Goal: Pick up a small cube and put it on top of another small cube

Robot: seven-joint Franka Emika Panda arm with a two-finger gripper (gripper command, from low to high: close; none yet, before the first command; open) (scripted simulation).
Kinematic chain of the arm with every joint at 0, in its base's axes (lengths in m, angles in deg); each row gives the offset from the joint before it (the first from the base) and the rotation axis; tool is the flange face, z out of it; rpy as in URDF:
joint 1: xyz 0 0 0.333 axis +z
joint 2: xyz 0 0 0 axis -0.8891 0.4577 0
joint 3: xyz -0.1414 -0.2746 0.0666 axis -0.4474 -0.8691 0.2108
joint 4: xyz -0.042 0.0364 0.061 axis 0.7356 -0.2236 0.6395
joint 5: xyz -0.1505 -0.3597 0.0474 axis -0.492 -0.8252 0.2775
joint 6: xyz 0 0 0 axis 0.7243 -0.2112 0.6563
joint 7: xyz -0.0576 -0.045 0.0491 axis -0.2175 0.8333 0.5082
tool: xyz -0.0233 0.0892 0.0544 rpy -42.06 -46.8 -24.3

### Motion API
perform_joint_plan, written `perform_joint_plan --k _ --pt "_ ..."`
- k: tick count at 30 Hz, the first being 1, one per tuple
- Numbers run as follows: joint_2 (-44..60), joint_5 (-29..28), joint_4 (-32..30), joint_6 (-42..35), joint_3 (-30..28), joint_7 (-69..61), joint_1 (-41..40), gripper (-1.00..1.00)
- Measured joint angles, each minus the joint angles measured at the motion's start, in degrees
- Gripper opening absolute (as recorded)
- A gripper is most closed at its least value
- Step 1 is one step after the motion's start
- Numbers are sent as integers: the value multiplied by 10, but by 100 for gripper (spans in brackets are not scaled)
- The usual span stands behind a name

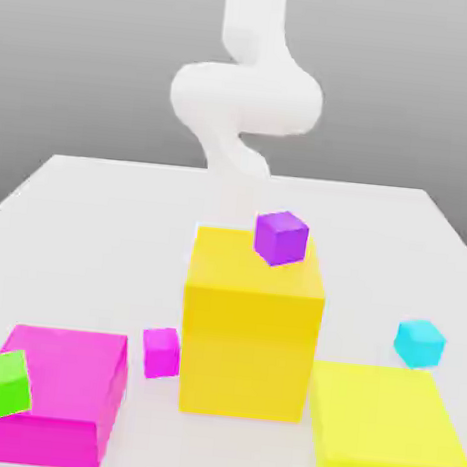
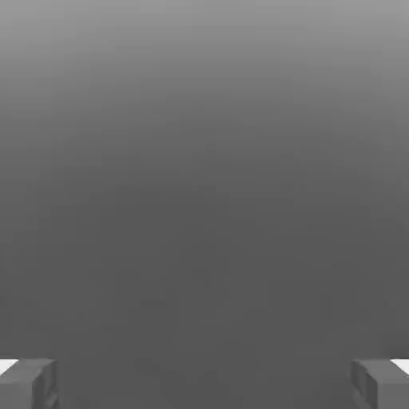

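Gripper (image 2: 204,385): fingers spread wide, nothing between them. The cyan cube (image 1: 420,344), to be lifted, lay behind the yellow slab (image 1: 389,428), toward the exterior view's right; the green cube (image 1: 5,385), its likely seat, sat far across on the magenta block (image 1: 72,383).

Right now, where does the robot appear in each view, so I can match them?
Exterior view: the robot stands behind the golden-yellow block, toward the top centre.
Hand view: its gripper, open, jaws at opposite edges.
Shared landmark: the grey backdrop, as far as I can tell.
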Motion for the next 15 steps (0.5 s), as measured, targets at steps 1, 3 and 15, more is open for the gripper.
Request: perform_joint_plan --k 1,3,15 --pt "24 0 -13 15 6 -26 21 0" --pt "69 0 -38 43 16 -73 60 0" --pt "318 2 -179 198 101 -343 259 0"
